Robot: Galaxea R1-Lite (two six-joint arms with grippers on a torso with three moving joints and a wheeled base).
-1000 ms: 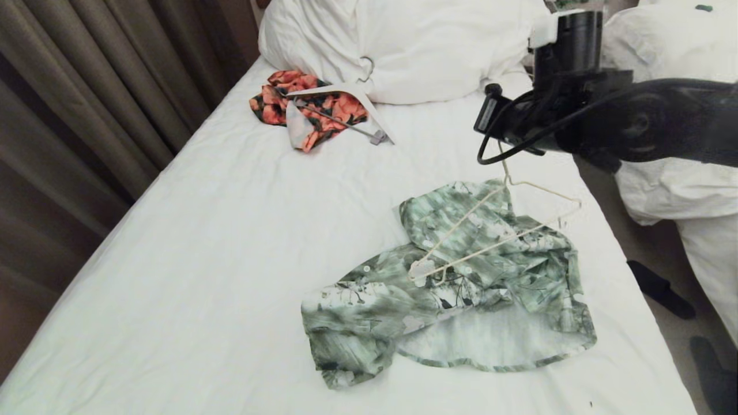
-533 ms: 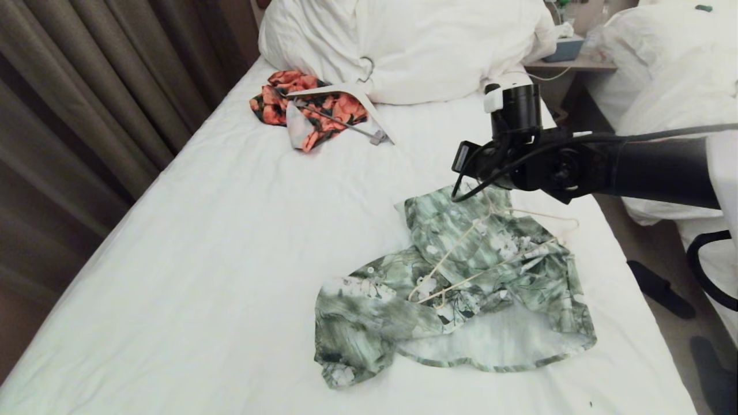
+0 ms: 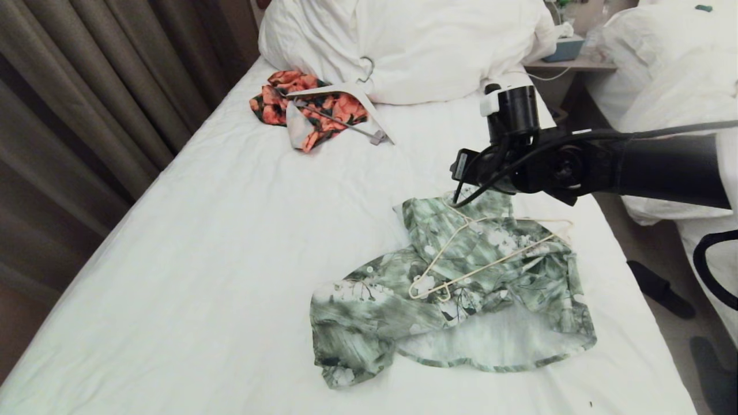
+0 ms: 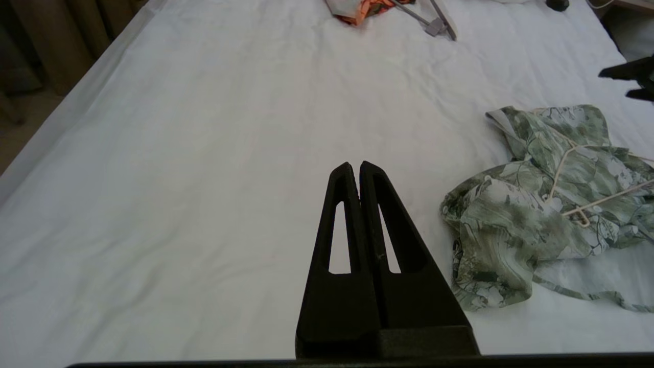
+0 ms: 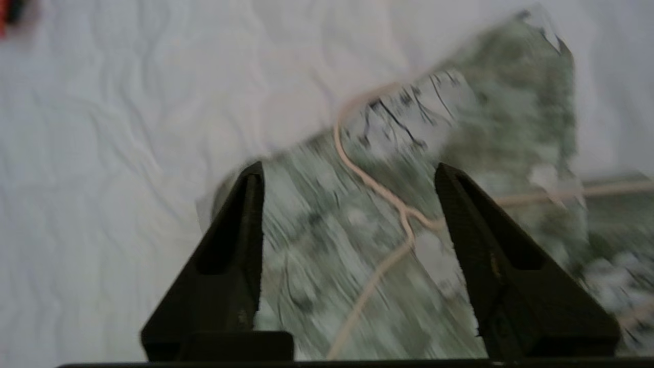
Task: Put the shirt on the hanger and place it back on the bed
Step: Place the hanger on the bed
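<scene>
Head view: hanger (image 3: 490, 248) atop shirt (image 3: 461, 288) on bed (image 3: 202, 259); right fingers (image 5: 255, 225) apart, left fingers (image 4: 352, 204) together.

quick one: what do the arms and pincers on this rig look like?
Right arm: thick matte-black tube, black cables looping at the wrist, a black cylindrical module with a white tab on top. Right pincer and left pincer: two black tapered triangular fingers each; the left's show slotted cut-outs. No markings legible.
</scene>
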